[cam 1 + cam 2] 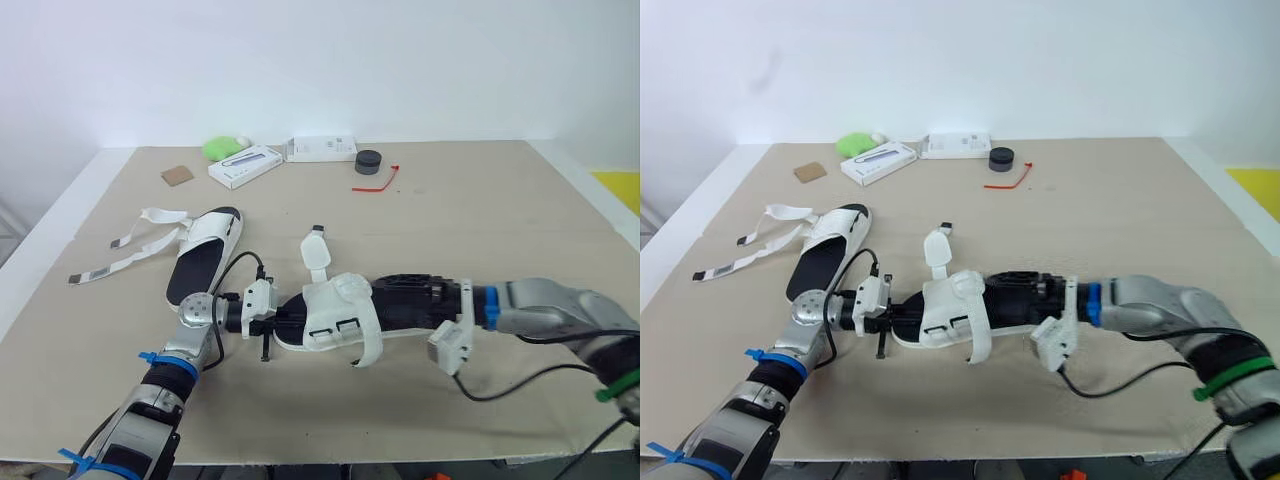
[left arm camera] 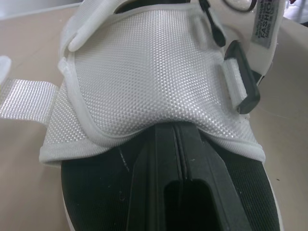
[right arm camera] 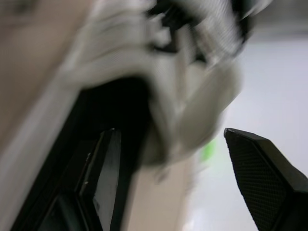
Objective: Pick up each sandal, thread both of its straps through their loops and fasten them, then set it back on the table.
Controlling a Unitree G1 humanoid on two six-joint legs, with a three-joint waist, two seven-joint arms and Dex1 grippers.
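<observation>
left eye view: sandal (image 1: 335, 318) lay near-centre on table (image 1: 480, 200), between both arms. left gripper (image 2: 176, 139) fingers were pressed together under its mesh upper; right gripper (image 3: 167, 132) was spread wide at its right end.

Table (image 1: 480, 220), seen from above my arms. Centre of the frame: one sandal (image 1: 335, 315) lying crosswise, my left gripper (image 1: 285, 318) at its left end, my right gripper (image 1: 392, 298) at its right end. Left of centre: the second sandal (image 1: 205, 255), with its loose straps (image 1: 130, 250) trailing toward the left edge. Upper part of the frame, left to right: a card (image 1: 177, 175), a lump (image 1: 222, 148), a flat box (image 1: 245, 165), a second box (image 1: 322, 149), a puck (image 1: 368, 162), with a tie (image 1: 380, 182) just below the puck.
</observation>
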